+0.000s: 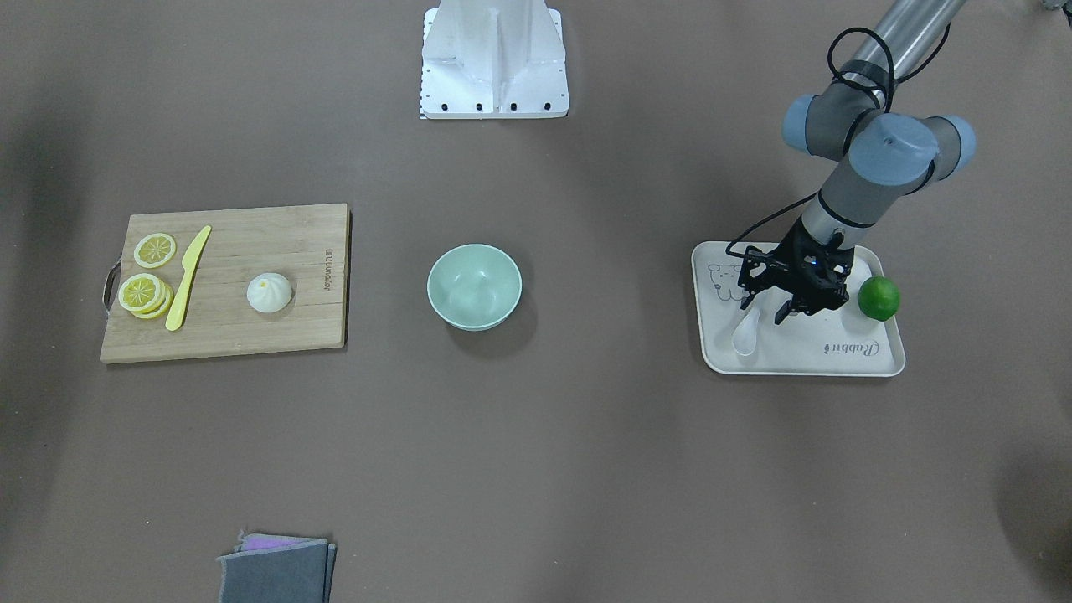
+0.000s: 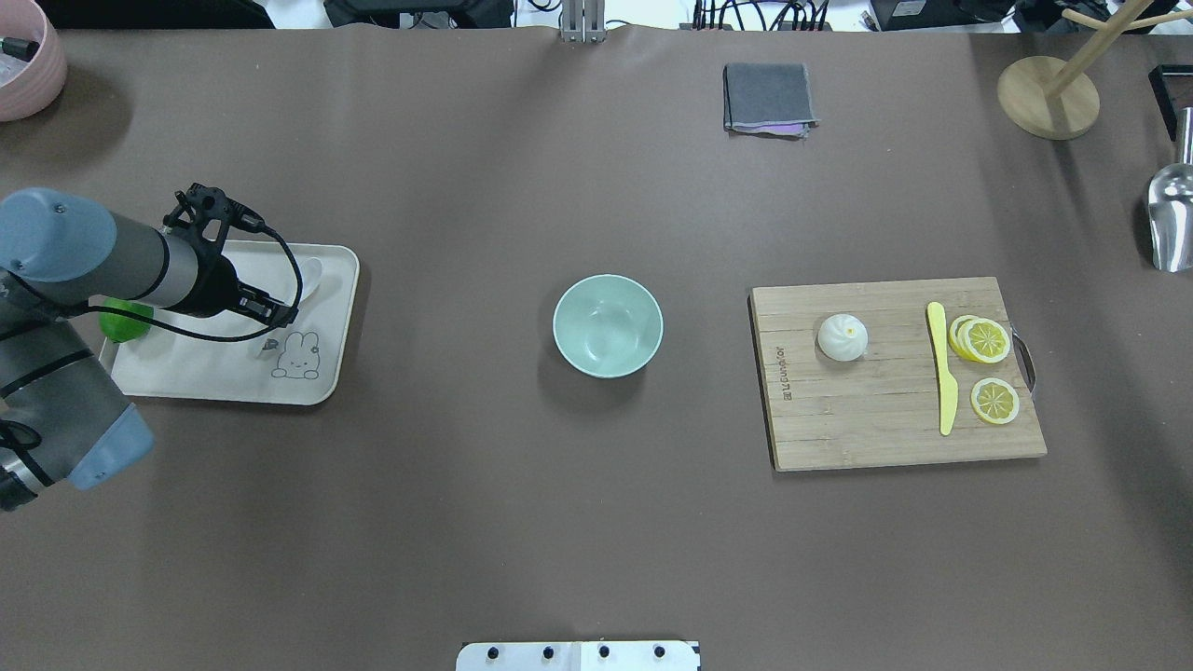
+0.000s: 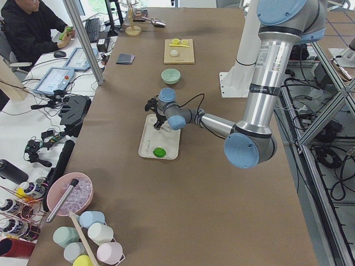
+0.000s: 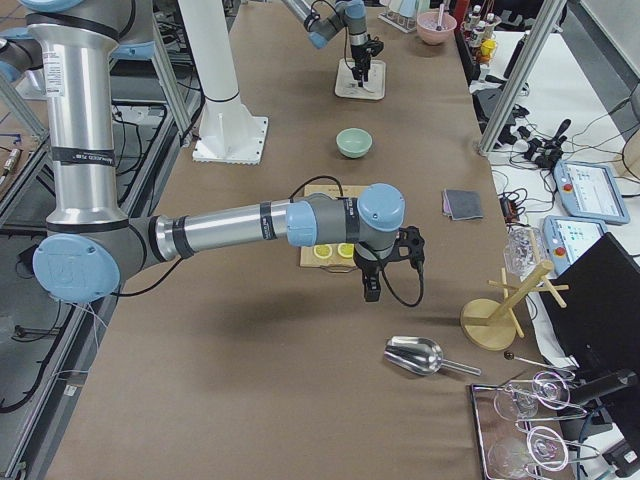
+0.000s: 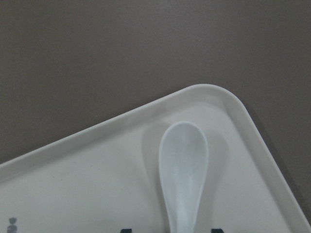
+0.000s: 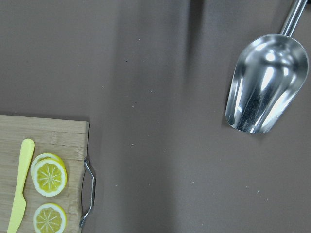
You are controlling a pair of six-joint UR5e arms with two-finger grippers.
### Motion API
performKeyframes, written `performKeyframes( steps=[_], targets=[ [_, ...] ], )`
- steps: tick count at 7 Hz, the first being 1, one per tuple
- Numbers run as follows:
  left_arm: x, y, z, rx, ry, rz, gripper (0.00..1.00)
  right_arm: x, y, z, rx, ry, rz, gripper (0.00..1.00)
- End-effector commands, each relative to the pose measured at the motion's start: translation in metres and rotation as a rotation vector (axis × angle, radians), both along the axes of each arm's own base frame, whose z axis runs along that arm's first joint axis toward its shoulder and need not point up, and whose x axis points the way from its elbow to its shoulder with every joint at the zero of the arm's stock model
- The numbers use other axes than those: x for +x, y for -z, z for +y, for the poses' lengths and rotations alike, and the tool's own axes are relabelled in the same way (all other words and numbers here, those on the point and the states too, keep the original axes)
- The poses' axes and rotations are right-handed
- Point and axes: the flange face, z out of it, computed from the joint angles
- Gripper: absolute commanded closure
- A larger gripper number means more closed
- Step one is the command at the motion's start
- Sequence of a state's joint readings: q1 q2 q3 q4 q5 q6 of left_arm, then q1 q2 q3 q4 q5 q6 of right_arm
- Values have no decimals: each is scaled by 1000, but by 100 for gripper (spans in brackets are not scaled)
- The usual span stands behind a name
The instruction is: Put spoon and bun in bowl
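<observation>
The white spoon lies on the cream tray, and its scoop shows in the left wrist view. My left gripper is open just above the tray, with its jaws on either side of the spoon's handle. The white bun sits on the wooden cutting board. The mint-green bowl stands empty mid-table. My right gripper shows only in the exterior right view, hovering past the board's end. It is open.
A green lime sits on the tray beside the left wrist. A yellow knife and lemon slices lie on the board. A folded grey cloth, a metal scoop and a wooden stand are near the table's far edge.
</observation>
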State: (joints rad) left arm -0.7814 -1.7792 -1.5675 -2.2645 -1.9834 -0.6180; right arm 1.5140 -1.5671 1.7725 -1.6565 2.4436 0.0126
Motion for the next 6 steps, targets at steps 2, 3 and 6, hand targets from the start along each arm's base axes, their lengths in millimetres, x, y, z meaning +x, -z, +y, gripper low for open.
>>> performKeyframes(
  steps=[2,3,6],
  targets=[
    [3,0,2,0,-7,0,44,1,-4,0,-7,-2,0,0],
    [7,1,5,0,-13,2,45,0,-4,0,-10,-1,0,0],
    [6,-4,8,-5,-14,-5,78,0,-7,0,-15,-1,1,0]
  ],
)
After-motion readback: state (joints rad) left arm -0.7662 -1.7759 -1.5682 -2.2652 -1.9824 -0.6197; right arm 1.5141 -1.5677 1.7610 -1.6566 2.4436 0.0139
